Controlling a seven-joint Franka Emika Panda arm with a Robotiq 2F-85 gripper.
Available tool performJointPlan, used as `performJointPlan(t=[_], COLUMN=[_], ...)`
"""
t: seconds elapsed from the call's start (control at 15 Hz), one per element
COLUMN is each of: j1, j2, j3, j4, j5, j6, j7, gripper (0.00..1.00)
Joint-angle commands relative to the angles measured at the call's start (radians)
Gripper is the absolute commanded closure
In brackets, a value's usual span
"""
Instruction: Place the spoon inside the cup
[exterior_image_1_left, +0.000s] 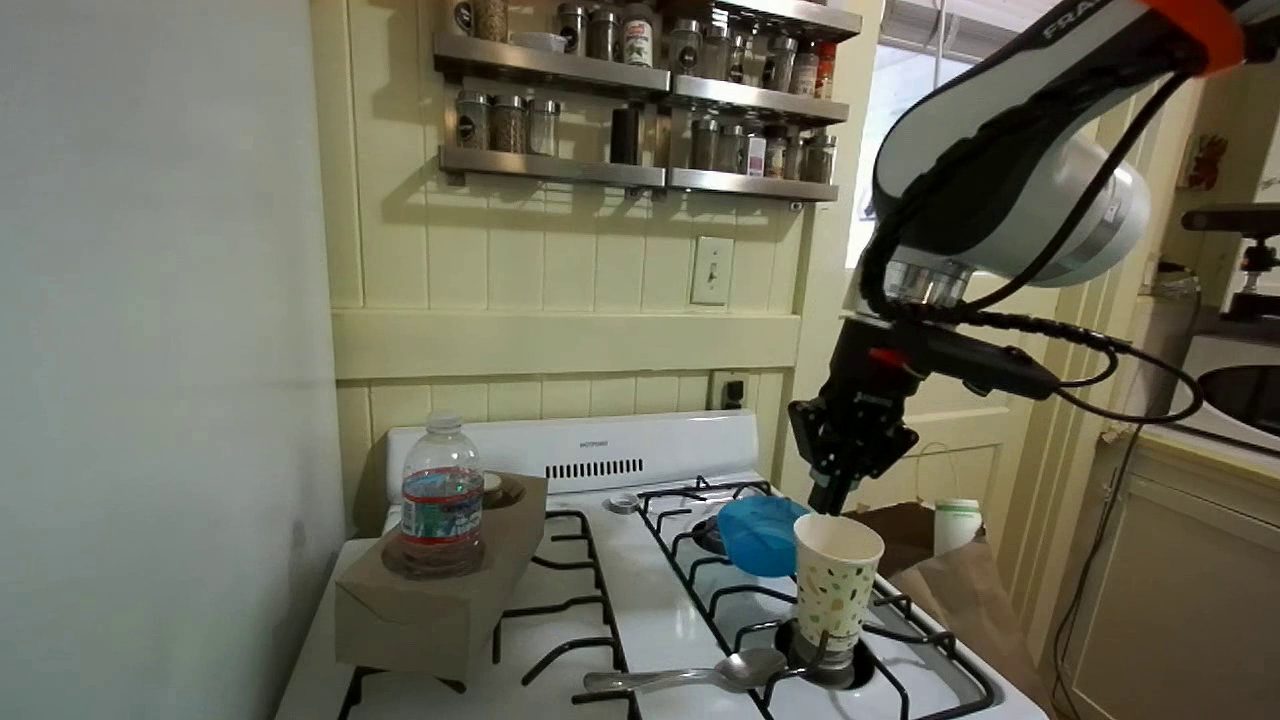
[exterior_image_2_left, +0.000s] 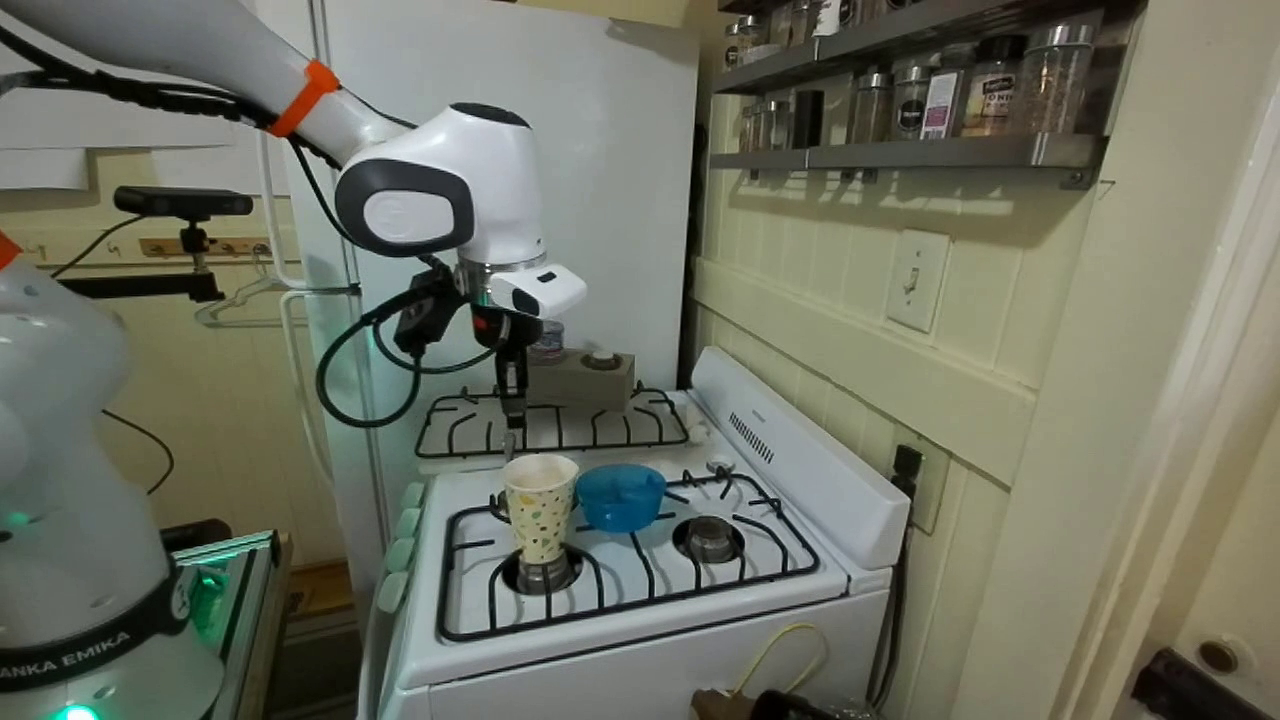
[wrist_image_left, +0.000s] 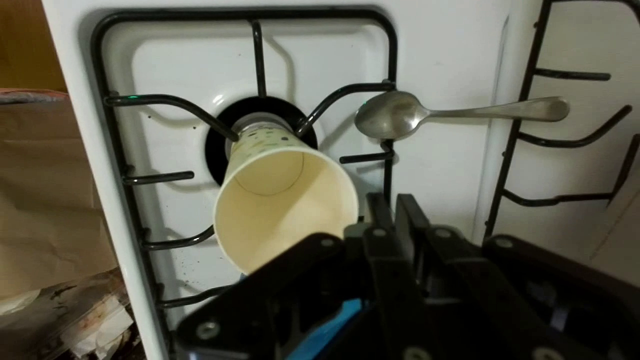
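The metal spoon (exterior_image_1_left: 752, 667) lies across the white middle strip of the stove. In the wrist view the spoon's bowl (wrist_image_left: 391, 116) rests at the edge of the grate round the cup, and its handle reaches over the opposite grate. The cream-white patterned cup (exterior_image_1_left: 838, 590) stands upright on a burner, its mouth up and empty in the wrist view (wrist_image_left: 285, 210). The cup also shows in an exterior view (exterior_image_2_left: 542, 505). My gripper (wrist_image_left: 392, 200) points down above the stove, beside the cup's rim and apart from the spoon. Its fingers are a narrow gap apart, with something between them.
A blue bowl (exterior_image_1_left: 760, 537) stands right beside the cup, also in an exterior view (exterior_image_2_left: 622, 497). Black grates (wrist_image_left: 245, 15) stick up round the burners. A cardboard box (exterior_image_1_left: 420, 615) holding a plastic bottle (exterior_image_1_left: 441, 505) stands on the stove's far grate. A brown paper bag (exterior_image_1_left: 960, 590) is beside the stove.
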Motion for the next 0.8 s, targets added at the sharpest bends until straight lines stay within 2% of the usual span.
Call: performJointPlan(t=[0.0,0.13,0.6,0.73], j1=[0.038,0.073,0.213,0.232], j2=[-0.045,-0.033,0.097,0.144], j3=[-0.041,-0.048,0.019,0.030], j4=[-0.011,-0.008,0.000,0.004], j5=[0.010,0.025,0.013,-0.007], j6=[-0.093,-0.109,-0.059,-0.059], j7=[-0.132,-0.226,-0.426,-0.496], gripper=[0.66,0.57,0.05,0.00])
